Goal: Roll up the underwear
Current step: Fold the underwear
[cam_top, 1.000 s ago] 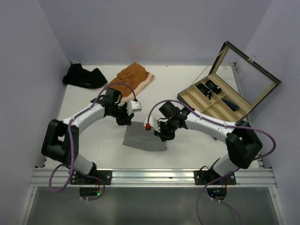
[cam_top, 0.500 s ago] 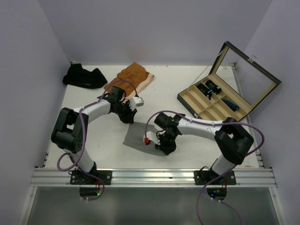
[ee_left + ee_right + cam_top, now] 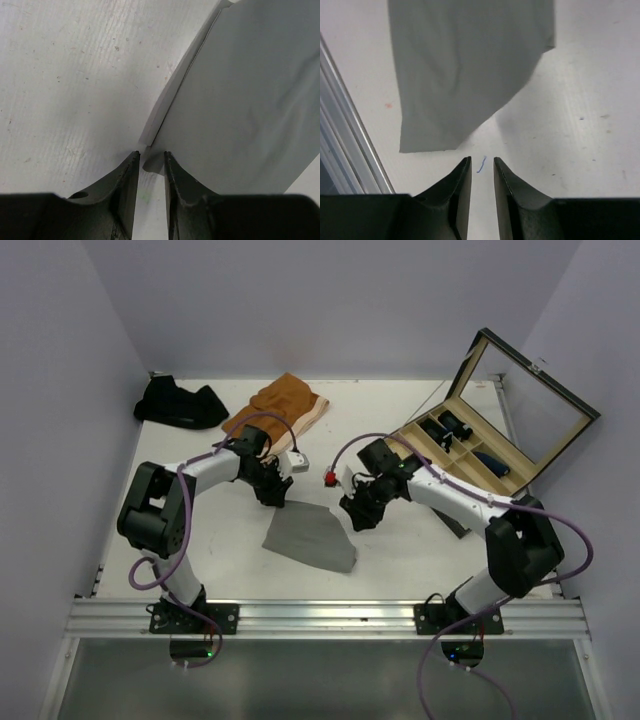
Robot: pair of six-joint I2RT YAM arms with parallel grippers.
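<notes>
1. Leftmost, the black briefs [image 3: 180, 404] and the rust-orange briefs [image 3: 282, 407] lie at the table's far side, well apart from the work.
2. Next, the left gripper [image 3: 150, 165] has its jaws nearly together over the corner of the grey underwear [image 3: 309, 537]; a thin pinch may slip or drag one layer only.
3. Further right, the right gripper [image 3: 481, 172] hangs over bare table, jaws narrowly parted and holding nothing; with that side free, any roll could skew.

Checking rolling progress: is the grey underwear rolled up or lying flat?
Lying flat. The grey underwear is spread on the table, no roll visible.
</notes>
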